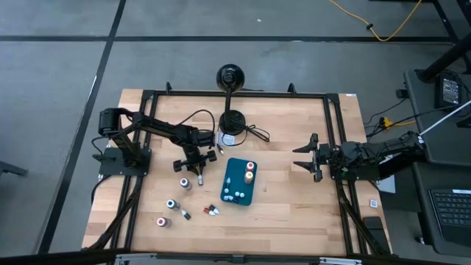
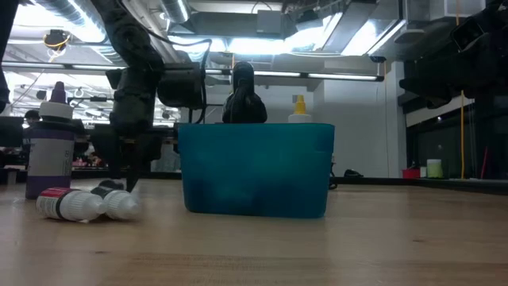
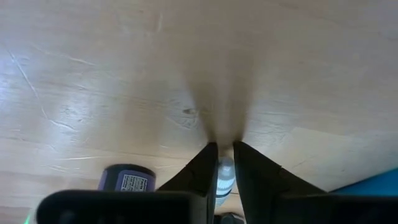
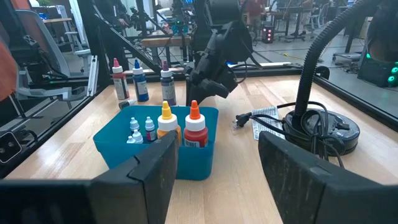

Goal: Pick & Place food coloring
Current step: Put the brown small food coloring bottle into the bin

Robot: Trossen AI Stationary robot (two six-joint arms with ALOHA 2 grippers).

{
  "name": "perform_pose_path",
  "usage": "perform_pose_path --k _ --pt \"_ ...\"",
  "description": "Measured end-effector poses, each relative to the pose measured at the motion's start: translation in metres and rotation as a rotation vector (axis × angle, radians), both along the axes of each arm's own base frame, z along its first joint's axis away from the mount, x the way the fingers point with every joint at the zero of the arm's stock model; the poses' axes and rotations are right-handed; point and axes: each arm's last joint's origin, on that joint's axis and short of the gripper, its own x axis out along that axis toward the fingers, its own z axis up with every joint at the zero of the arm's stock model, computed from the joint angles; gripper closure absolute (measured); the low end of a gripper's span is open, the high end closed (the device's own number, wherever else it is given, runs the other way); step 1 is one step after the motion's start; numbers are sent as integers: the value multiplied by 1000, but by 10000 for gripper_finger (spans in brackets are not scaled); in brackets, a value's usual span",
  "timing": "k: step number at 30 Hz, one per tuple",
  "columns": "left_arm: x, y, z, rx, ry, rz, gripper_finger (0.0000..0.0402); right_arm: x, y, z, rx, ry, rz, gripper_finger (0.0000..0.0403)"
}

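- A small food coloring bottle (image 3: 224, 177) is at the fingers of the left gripper (image 3: 224, 163), down on the table (image 3: 124, 74).
- It is judged light, rigid and slippery; the body is best gripped.
- The right gripper (image 4: 214, 168) is held spread, well apart from the tray (image 4: 112, 146).

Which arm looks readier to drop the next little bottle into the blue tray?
The left: its tool is at a small bottle beside the tray. The right tool waits open, holding nothing.

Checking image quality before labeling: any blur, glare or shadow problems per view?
Left wrist view: end effector fingers cast a soft shadow on the table. Low view: ceiling lights glare, arms backlit, teal tray soft. High view: evenly lit. Right wrist view: own fingers blurred.
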Motion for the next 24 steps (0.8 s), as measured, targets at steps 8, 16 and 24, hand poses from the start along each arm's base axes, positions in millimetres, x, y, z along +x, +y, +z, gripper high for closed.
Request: perform_pose_path --k 8,16,24 --pt "0 0 0 -13 -27 -37 297 0 0 0 0 0 0 179" --pt "-4 -3 0 -28 28 -36 228 0 0 0 0 0 0 179" --pt "-2 -12 0 -32 43 -25 199 0 0 0 0 0 0 179"
